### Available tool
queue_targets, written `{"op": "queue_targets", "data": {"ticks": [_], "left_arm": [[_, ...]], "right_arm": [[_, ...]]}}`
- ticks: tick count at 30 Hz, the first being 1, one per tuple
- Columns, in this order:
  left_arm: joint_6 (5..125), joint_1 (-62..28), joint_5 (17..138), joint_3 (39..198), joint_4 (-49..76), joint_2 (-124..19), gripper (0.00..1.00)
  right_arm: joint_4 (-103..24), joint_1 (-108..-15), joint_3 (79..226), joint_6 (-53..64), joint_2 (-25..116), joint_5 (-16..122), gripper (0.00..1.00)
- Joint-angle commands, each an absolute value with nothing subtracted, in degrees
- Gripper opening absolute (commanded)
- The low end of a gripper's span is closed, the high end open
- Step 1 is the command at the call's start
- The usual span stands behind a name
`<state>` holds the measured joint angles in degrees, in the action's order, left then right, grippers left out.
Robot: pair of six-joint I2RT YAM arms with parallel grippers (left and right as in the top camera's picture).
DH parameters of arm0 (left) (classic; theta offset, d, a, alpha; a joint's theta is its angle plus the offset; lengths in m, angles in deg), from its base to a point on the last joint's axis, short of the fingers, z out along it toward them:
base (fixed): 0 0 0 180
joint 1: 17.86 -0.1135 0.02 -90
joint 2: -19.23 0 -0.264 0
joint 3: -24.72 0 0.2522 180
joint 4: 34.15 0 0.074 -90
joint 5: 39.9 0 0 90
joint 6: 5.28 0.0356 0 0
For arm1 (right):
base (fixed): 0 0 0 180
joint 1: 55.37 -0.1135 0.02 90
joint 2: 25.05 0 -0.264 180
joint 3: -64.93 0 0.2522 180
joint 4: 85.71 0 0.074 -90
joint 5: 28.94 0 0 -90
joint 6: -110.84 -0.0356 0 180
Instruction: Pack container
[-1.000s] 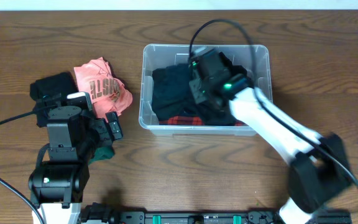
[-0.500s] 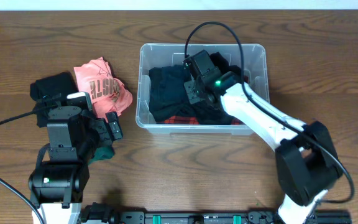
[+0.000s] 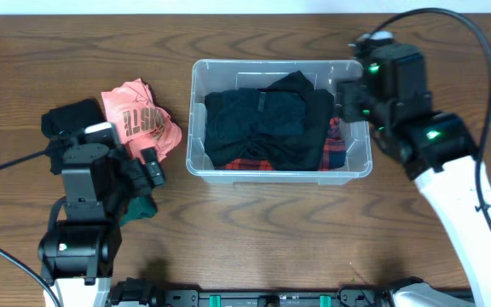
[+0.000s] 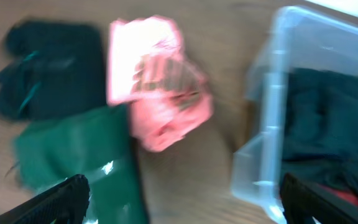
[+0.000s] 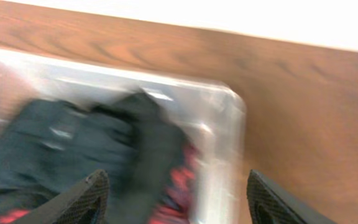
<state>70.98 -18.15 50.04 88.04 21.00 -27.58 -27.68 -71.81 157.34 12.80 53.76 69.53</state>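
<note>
The clear container [image 3: 196, 119] stands mid-table with a black garment [image 3: 267, 128] spread over red plaid cloth [image 3: 336, 150] inside it. My right gripper [image 3: 348, 101] hovers over the tub's right rim, open and holding nothing. The blurred right wrist view has this gripper [image 5: 179, 202] straddling the container's corner [image 5: 225, 143], with the black garment [image 5: 92, 137] to the left. My left gripper [image 3: 147, 170] is open and empty, left of the tub. In the left wrist view this gripper [image 4: 188, 202] spans bare table between a green cloth [image 4: 79, 162] and the container [image 4: 272, 112].
A pink printed shirt [image 3: 139, 119] lies crumpled left of the tub, also seen as the pink shirt [image 4: 160, 106]. A black cloth [image 3: 71, 119] sits at the far left. The green cloth [image 3: 139, 209] lies partly under my left arm.
My right gripper has opened, risen out of the container and swung right to its edge, leaving the black garment inside. The left arm has hardly moved.
</note>
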Motion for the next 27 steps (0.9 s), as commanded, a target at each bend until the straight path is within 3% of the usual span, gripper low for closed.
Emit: {"op": "queue_targets", "data": {"ticks": [1,7,15,27], "left_arm": [[62.83,-22.20,42.81,89.35,24.50,-28.91,0.98],[56.36,-34.37,43.75,89.35,31.27,-37.76,0.98],[56.56,-46.61,44.51,89.33,30.73,-54.81,0.98],[71.73,-48.27,63.94,89.35,17.15,-76.62,0.98]], "right_arm": [[-23.70,-66.72,156.44,13.81,56.86,70.25,0.69],[-19.44,-62.87,156.40,13.63,58.96,69.99,0.68],[-18.76,-62.87,156.25,14.07,58.96,71.04,0.68],[-18.26,-62.87,156.25,14.07,58.96,72.24,0.68]]}}
